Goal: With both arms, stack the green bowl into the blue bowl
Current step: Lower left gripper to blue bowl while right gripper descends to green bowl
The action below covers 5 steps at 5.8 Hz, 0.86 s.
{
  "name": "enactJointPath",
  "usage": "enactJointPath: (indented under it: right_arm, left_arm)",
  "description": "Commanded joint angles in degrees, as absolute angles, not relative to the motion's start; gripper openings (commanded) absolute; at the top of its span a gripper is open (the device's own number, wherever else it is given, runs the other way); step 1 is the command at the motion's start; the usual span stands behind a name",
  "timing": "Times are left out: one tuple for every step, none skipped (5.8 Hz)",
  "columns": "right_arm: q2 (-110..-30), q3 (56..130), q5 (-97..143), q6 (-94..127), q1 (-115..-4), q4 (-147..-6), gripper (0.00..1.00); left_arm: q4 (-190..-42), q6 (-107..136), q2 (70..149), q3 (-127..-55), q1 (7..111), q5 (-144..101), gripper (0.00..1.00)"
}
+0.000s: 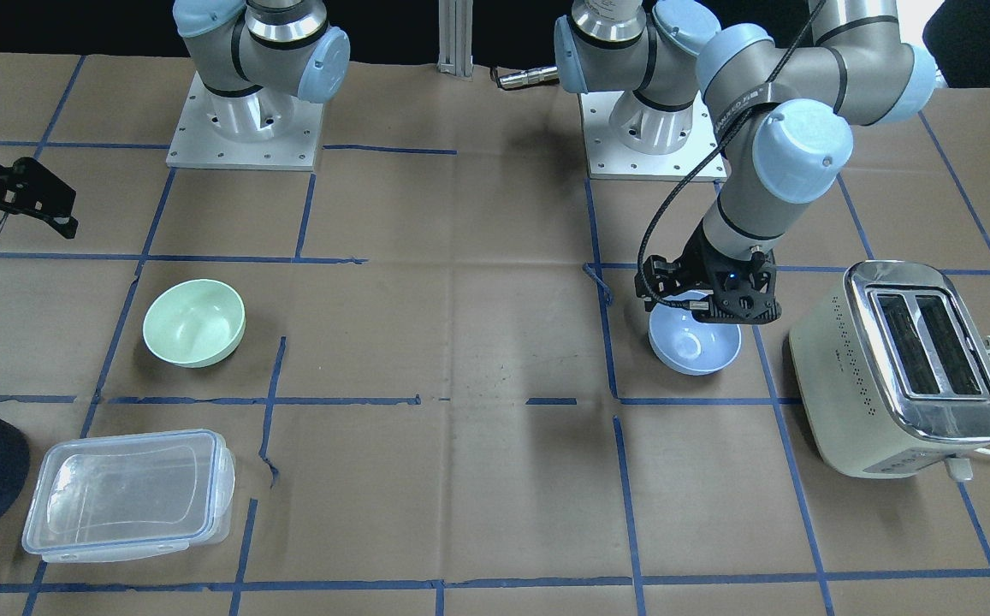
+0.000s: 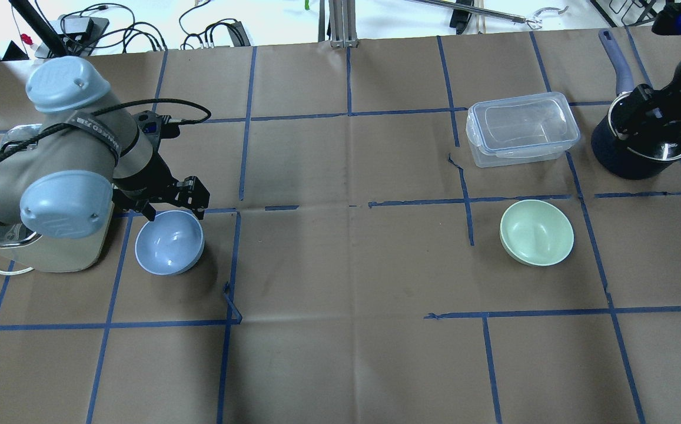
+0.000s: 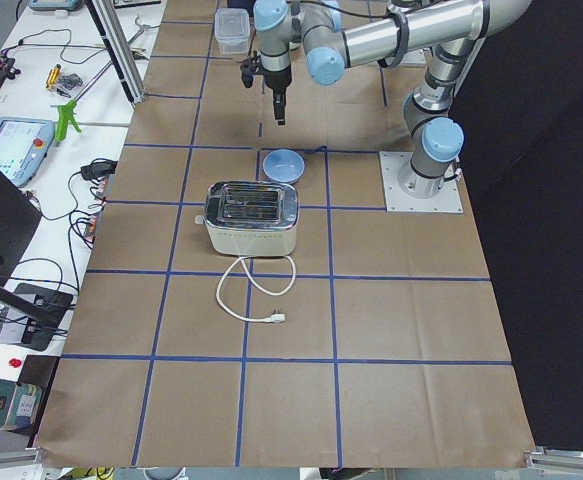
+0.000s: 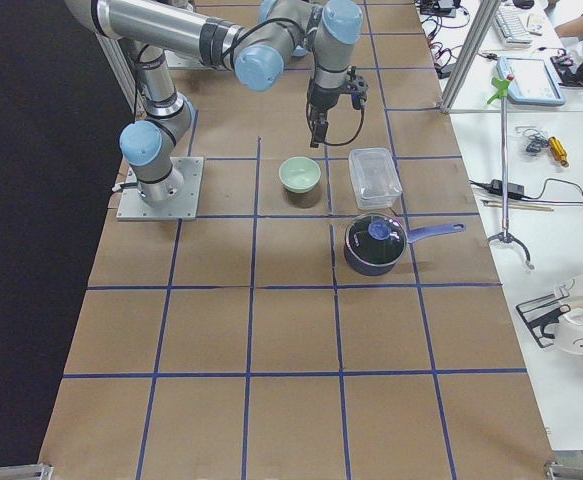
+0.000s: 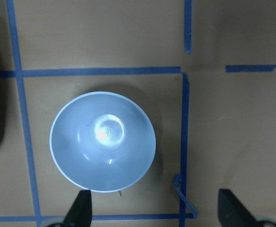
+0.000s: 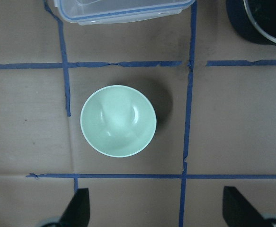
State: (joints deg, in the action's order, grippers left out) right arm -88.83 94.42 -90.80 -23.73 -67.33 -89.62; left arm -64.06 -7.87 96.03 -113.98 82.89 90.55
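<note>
The blue bowl (image 1: 693,344) stands upright on the table next to the toaster. My left gripper (image 1: 708,299) hangs open above its far rim, not touching it. In the left wrist view the bowl (image 5: 103,142) lies ahead of the two spread fingertips (image 5: 81,210). The green bowl (image 1: 194,322) stands upright on the other side of the table. My right gripper (image 1: 20,210) is open and empty, high above the table. In the right wrist view the green bowl (image 6: 118,120) lies well below, ahead of the spread fingertips (image 6: 78,210).
A cream and chrome toaster (image 1: 905,368) with a loose cord stands beside the blue bowl. A clear lidded plastic container (image 1: 127,492) and a dark pot (image 2: 640,144) with a long handle sit near the green bowl. Blue tape lines cross the brown table.
</note>
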Motion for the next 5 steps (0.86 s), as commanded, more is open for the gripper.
enactJointPath:
  right_arm:
    - [-89.2,102.6,-90.8,-25.1,-66.2,-98.1,1.00]
    - [-88.9,107.8,-90.5,-24.3,-66.6,-103.9,1.00]
    - [-88.3,113.8,-90.2,-24.4,-66.8,-111.8,1.00]
    - [-87.5,120.2,-90.3,-24.6,-66.8,-120.7,1.00]
    - [-85.6,124.8,-90.4,-24.9,-66.9,-127.1,1.00]
  left_arm:
    - [-59.3,-7.8,101.7,-115.8,82.9,90.7,0.93]
    - [-59.5,-5.3,103.8,-115.8,82.9,90.7,0.87]
    - [-59.7,-5.1,104.4,-115.8,82.9,91.0,0.61]
    - [-59.9,-4.7,104.3,-115.8,82.9,91.1,0.24]
    - [-60.2,-4.6,103.7,-115.7,82.9,91.0,0.04]
